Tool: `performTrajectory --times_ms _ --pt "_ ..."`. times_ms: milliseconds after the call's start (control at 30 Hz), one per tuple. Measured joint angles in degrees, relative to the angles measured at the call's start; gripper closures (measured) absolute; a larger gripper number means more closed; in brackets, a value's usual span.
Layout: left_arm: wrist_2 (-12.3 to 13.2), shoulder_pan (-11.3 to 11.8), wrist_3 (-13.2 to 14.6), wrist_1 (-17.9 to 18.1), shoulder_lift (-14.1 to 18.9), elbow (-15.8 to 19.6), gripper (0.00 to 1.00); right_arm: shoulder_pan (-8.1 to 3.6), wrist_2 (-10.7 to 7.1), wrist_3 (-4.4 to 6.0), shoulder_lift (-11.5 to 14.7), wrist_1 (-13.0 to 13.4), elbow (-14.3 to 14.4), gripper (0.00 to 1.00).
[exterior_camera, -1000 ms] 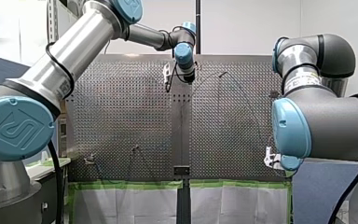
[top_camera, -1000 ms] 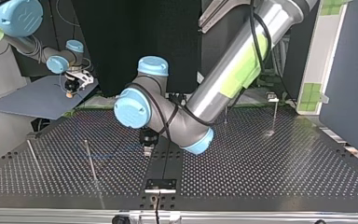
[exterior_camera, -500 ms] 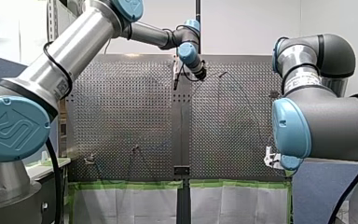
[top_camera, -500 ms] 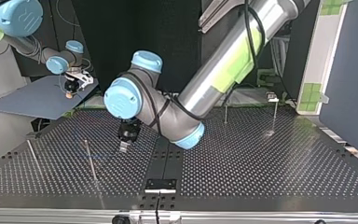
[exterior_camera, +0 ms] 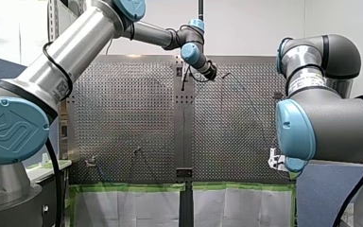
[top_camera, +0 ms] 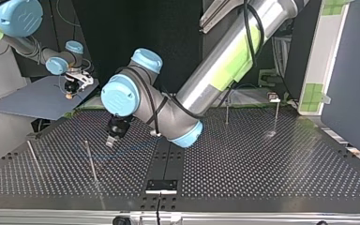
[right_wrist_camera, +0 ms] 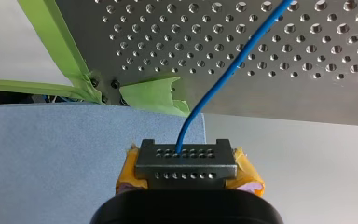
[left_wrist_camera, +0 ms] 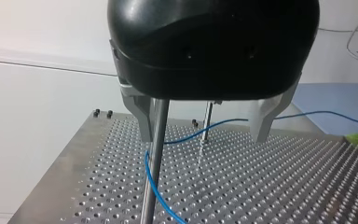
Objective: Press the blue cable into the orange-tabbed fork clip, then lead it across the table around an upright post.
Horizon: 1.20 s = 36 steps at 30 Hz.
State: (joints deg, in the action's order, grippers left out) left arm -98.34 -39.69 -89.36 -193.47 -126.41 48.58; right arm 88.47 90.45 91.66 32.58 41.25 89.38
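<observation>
Thin blue cable (right_wrist_camera: 223, 79): prob. light, limp, slippery; grip nr loop. L gripper (left_wrist_camera: 203, 137) jaws apart, slim steel post (left_wrist_camera: 156, 154) at their 9 o'clock. R gripper (right_wrist_camera: 186, 162) clamped on cable.

Bright even light, glare on table (top_camera: 269, 133)

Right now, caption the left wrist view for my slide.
Left gripper open above the perforated table, blue cable bending at an upright post.

A robotics lab, shown by the perforated metal table (top_camera: 272, 164), upright posts (top_camera: 91, 161), green tape (exterior_camera: 123, 187) and white walls (exterior_camera: 255, 23).
</observation>
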Motion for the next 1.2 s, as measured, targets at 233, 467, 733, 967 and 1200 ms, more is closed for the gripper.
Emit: performTrajectory --times_ms 233,467,733,967,1200 --pt "0.2 0.0 -0.8 -0.2 0.0 0.0 0.00 0.00 0.02 -0.06 0.0 -0.2 0.0 1.00" --pt "0.2 -0.1 -0.8 -0.3 0.0 0.0 0.00 0.14 0.09 -0.06 0.0 -0.4 -0.2 1.00" --pt "-0.8 -0.7 -1.0 -2.2 0.1 0.6 0.00 0.07 0.08 -0.01 0.0 -0.5 -0.3 1.00" --pt "-2.4 -0.8 0.3 -1.8 2.7 3.9 0.00 0.08 0.15 -0.03 0.0 -0.6 -0.4 1.00" --pt "-1.1 0.3 -0.7 1.3 6.1 7.3 0.00 0.25 0.09 -0.06 0.0 -0.9 -0.7 1.00"
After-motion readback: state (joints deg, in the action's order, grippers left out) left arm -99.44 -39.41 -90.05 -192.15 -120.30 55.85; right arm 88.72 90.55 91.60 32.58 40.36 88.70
